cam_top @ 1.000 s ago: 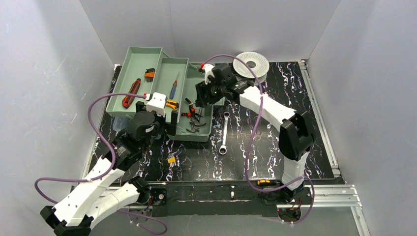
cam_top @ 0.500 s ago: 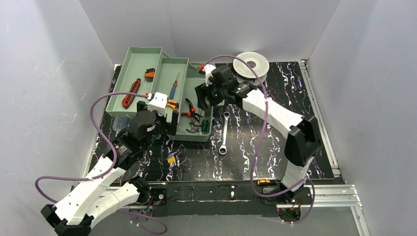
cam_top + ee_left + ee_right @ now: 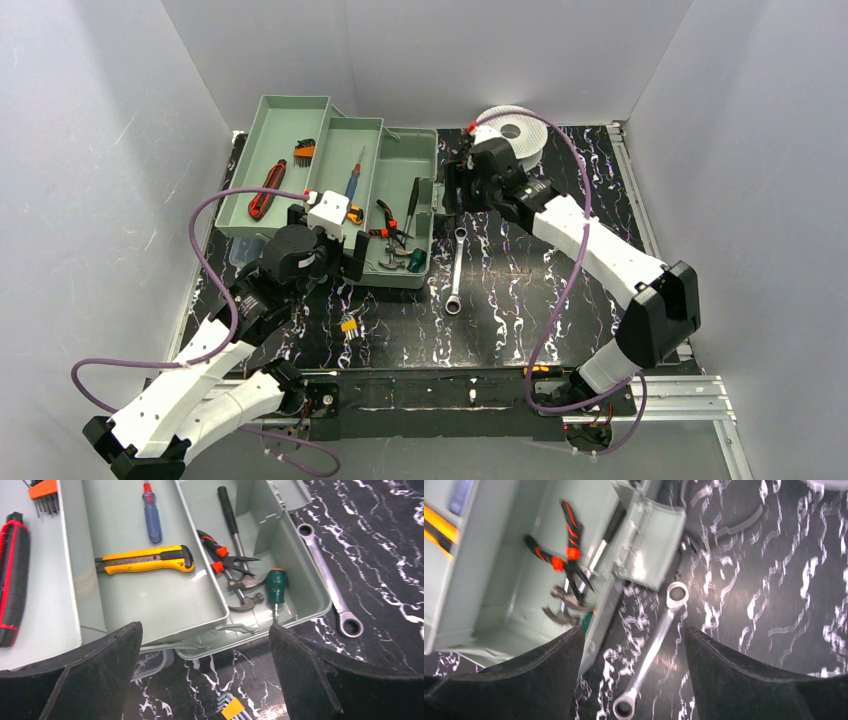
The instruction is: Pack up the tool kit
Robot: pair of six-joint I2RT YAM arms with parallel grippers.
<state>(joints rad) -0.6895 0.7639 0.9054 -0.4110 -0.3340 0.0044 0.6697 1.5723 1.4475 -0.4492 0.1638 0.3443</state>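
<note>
The pale green toolbox (image 3: 423, 262) stands open at the back left, its trays (image 3: 337, 128) stepped out. Inside lie a red knife (image 3: 265, 190), a yellow knife (image 3: 145, 560), a blue screwdriver (image 3: 152, 517), pliers (image 3: 222, 555), a hammer (image 3: 235, 535) and a green screwdriver (image 3: 276, 585). A steel wrench (image 3: 455, 270) lies on the table just right of the box. My right gripper (image 3: 450, 200) hovers open over the wrench (image 3: 651, 655), which shows between its fingers (image 3: 634, 675). My left gripper (image 3: 205, 680) hangs open and empty at the box's near edge.
A yellow-tagged set of hex keys (image 3: 348, 325) lies on the black marbled table in front of the box. A round white spool (image 3: 515, 130) sits at the back, right behind my right wrist. White walls close in on the left, right and back.
My right gripper has pulled out of the toolbox's base and swung right to above the wrench. The hammer's handle now shows in the base. The left arm has moved slightly right.
</note>
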